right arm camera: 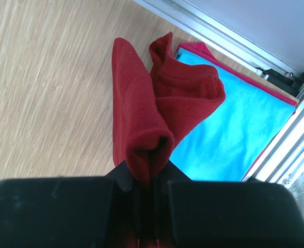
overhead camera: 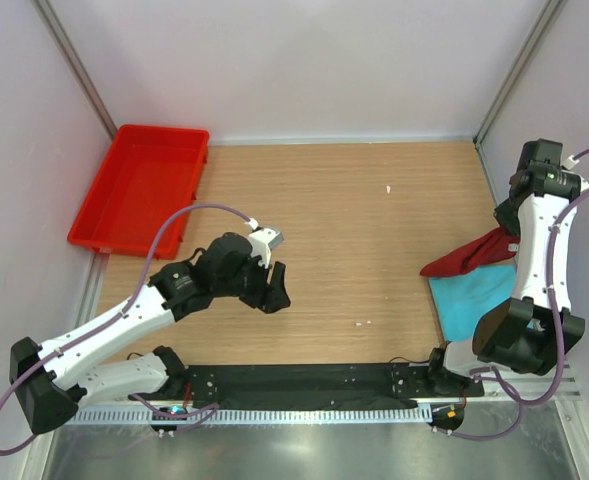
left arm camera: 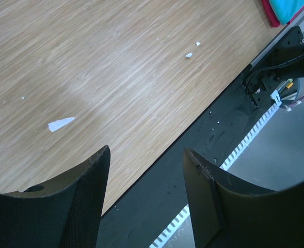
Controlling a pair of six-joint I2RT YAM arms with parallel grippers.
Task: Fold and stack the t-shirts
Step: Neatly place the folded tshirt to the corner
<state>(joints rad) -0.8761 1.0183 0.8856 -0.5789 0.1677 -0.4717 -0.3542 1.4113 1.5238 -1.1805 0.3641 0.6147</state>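
right gripper clamped on dark maroon t-shirt, cloth partly over turquoise t-shirt, left gripper spread, holding nothing, above wooden table

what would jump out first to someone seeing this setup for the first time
The dark maroon t-shirt grabs the eye: it hangs bunched from the shut right fingers at the right edge of the table, over a flat turquoise t-shirt. Next comes the bright red tray at the far left corner. The left fingers stand open, holding nothing.
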